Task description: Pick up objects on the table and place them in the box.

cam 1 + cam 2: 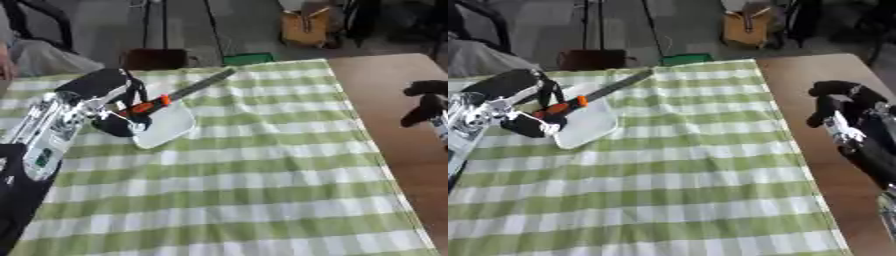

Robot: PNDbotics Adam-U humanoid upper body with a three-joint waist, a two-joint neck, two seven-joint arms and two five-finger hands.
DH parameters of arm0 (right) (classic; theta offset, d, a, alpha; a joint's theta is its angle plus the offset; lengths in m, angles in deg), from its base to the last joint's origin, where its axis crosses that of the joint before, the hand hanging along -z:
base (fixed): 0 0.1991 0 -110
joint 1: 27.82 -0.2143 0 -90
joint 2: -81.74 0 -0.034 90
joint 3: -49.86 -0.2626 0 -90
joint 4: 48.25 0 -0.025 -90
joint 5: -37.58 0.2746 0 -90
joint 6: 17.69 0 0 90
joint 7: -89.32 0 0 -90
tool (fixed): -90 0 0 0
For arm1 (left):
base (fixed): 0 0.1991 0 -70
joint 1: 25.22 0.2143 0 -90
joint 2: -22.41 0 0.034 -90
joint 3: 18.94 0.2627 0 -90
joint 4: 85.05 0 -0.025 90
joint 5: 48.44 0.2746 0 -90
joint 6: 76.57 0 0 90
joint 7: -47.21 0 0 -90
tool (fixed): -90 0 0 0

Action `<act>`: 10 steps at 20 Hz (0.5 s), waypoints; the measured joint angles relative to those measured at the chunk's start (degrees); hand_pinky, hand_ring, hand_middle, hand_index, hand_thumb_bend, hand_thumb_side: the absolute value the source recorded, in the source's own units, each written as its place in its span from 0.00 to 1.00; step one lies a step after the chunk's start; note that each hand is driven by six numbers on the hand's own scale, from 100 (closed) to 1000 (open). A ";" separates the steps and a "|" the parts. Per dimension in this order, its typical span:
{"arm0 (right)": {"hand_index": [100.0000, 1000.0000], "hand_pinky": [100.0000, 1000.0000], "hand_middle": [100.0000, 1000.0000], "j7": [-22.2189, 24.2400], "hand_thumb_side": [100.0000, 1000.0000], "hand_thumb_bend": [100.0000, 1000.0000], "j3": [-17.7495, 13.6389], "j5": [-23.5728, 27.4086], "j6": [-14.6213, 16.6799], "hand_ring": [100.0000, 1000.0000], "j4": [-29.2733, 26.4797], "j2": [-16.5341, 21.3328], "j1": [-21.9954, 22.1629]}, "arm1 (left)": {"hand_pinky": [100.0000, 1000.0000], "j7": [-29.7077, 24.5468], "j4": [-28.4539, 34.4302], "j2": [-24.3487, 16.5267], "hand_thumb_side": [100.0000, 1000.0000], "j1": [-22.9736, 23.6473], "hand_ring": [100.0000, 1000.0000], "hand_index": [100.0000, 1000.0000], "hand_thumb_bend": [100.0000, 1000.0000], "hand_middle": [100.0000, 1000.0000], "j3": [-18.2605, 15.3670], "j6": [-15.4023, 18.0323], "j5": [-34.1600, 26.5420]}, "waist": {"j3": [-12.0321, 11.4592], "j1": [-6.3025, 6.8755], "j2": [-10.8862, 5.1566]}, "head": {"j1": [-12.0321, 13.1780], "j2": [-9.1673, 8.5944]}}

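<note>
left eye view: knife (179, 93) gripped by orange handle in left hand (118, 107), held above white box (164, 126) for release. right hand (840, 112) idle at table edge, fingers curled, nothing held.

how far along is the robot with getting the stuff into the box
Done: nothing on the green checked cloth looks left to pick. In hand: the left robot hand is curled round a long tool with an orange handle, holding it over the white box. Left: releasing it into the box. The right robot hand hangs idle over the bare wooden table.
</note>
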State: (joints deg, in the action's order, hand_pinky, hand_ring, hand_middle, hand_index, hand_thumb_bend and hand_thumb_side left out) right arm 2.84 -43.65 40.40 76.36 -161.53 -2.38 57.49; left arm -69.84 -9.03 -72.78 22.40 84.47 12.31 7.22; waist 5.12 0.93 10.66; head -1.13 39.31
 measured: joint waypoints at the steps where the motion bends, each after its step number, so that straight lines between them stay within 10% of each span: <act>1: 0.76 0.50 0.67 0.00 0.54 0.16 0.00 0.00 0.00 0.47 0.00 0.00 0.00 | 0.82 0.85 -1.30 0.00 0.09 -0.12 0.53 0.51 0.00 0.34 -0.28 -0.01 0.63 | 0.01 -0.01 0.00 | 0.00 0.00; 10: 0.76 0.50 0.67 0.01 0.54 0.16 0.00 0.00 -0.01 0.47 0.00 -0.01 0.00 | 0.82 6.97 -9.36 0.55 0.08 -0.45 0.53 0.50 0.00 0.34 -2.03 0.07 3.67 | 0.16 -0.30 0.01 | 0.01 0.00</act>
State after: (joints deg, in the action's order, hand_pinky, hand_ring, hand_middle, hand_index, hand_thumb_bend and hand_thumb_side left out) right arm 2.85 -43.64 40.39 76.35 -161.53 -2.39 57.49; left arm -62.87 -18.39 -72.22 21.95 82.44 12.39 10.89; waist 5.28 0.63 10.67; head -1.12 39.31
